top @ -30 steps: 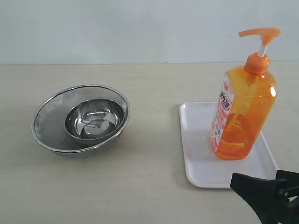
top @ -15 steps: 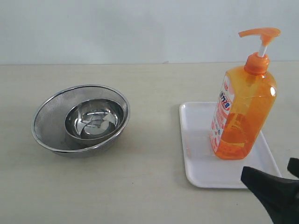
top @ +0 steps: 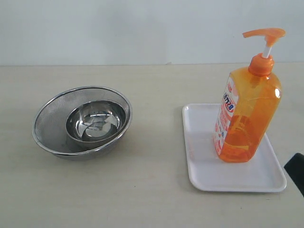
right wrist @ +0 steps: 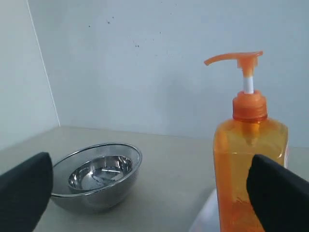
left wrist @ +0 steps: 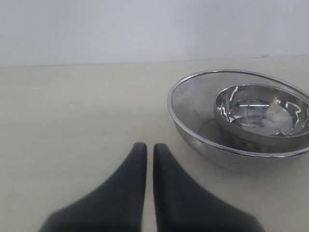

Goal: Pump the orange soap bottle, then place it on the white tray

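Note:
The orange soap bottle (top: 248, 114) stands upright on the white tray (top: 209, 171) at the right, pump head raised; the right wrist view shows the orange soap bottle (right wrist: 241, 159) too. My right gripper (right wrist: 149, 186) is open, its fingers (right wrist: 26, 188) spread wide and apart from the bottle; only a dark corner of it (top: 297, 172) shows at the exterior view's right edge. In the left wrist view my left gripper (left wrist: 146, 149) is shut with nothing in it, over bare table beside the strainer.
A steel mesh strainer (top: 52, 118) holding a smaller steel bowl (top: 96, 121) sits at the left of the table; the same strainer (left wrist: 193, 116) is close to the left gripper. A pale wall runs behind the table.
The right gripper has drawn back away from the tray toward the lower right edge of the exterior view, now almost out of it. The bottle stays put on the tray.

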You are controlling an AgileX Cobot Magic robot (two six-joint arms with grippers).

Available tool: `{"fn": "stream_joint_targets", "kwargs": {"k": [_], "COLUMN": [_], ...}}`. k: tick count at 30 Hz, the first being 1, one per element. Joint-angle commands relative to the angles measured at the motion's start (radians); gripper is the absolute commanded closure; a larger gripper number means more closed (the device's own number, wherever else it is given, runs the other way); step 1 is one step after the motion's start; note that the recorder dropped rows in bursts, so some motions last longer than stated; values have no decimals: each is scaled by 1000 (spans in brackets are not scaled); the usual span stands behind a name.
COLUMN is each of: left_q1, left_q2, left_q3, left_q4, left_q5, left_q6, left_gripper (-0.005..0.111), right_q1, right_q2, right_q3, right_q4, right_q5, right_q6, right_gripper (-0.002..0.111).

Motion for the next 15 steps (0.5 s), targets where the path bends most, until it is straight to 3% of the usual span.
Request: {"fn": "stream_joint_targets", "kwargs": {"k": [1,15], "left_q1": [2,2], "left_q2": [-2,-2], "left_q3": [4,4], "left_q4": [-10,-10], "left_q5": [-3,-3], "left_q6": [-7,-7], "left_gripper": [102,102], "right_q1": [1,1], "right_q2": [-8,-8], "right_q3": [7,-53], "right_q4": [-11,108], "right_q5": [37,140], "right_q6": [1,1], "right_gripper": [3,3]}}
